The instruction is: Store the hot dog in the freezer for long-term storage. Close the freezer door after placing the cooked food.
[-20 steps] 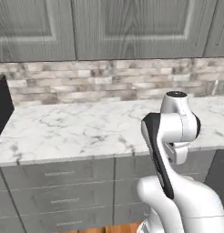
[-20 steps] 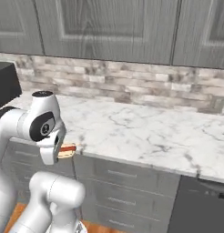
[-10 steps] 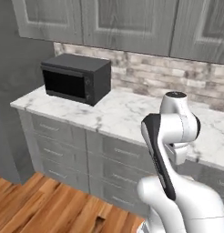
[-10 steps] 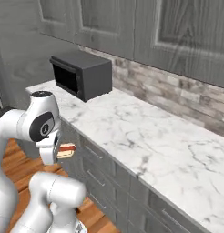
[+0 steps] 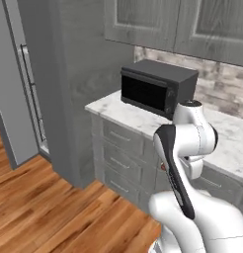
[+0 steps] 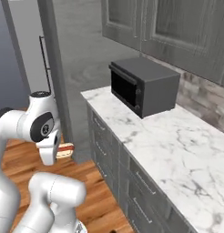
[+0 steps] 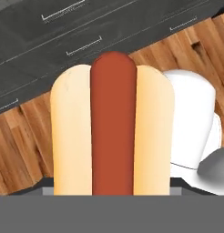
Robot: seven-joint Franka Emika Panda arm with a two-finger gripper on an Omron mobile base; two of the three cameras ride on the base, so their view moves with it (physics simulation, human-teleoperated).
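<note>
Freezer door [image 5: 15,94]: far left, dark grey, thin vertical bar handle.
Hot dog [image 6: 64,149]: beside white arm, above wood floor [image 5: 49,207].
Claw [image 7: 111,193]: closed around hot dog; tips hidden.
Microwave [image 6: 143,86]: black, on marble counter [image 6: 177,145].

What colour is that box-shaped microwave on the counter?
Black: the microwave shows best in the right base view.

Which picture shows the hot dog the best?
The hand view. The hot dog sits big and close, so you can see both bun halves and the red sausage down the middle. In the right base view the hot dog is only a tiny bit poking out beside the arm, over the wood floor.
</note>
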